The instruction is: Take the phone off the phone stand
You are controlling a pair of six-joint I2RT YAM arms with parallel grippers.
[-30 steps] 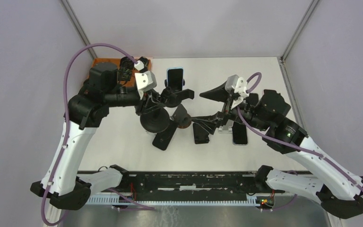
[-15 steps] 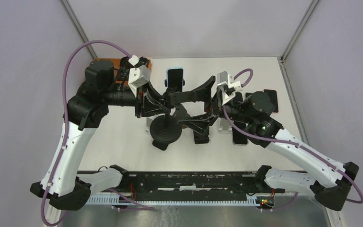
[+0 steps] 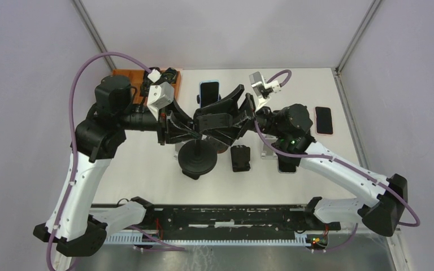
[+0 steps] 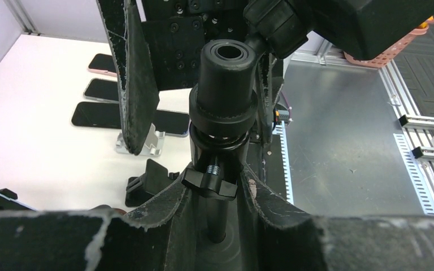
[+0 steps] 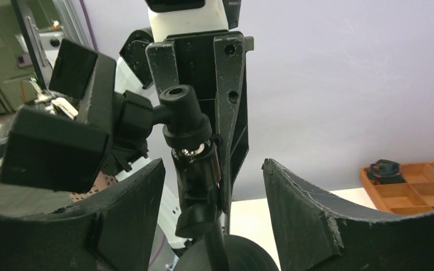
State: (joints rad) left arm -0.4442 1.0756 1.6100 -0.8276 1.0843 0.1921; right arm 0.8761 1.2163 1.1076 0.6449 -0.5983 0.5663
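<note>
A black phone stand with a round base (image 3: 198, 160) and a thin pole is upright at mid-table. My left gripper (image 3: 182, 127) is shut on that pole (image 4: 217, 195), just under its locking knob. My right gripper (image 3: 226, 116) is open, its fingers (image 5: 302, 217) on either side of the stand's ball joint (image 5: 187, 121) without touching it. The stand's blocky clamp head (image 5: 62, 141) juts out right of the joint; I cannot tell whether it holds a phone. A blue-edged phone (image 3: 209, 91) stands upright in a black clamp at the back centre.
A pink phone (image 3: 323, 119) lies flat on the right, and more phones (image 4: 99, 114) lie in a row beside it. A small black holder (image 3: 240, 158) and a silver stand (image 4: 138, 144) sit near the base. An orange tray (image 3: 125, 76) is at back left.
My right arm has swung left from the flat phones to the stand's top, and its jaws have narrowed a little. The left gripper keeps its hold; the stand has shifted slightly toward the near edge.
</note>
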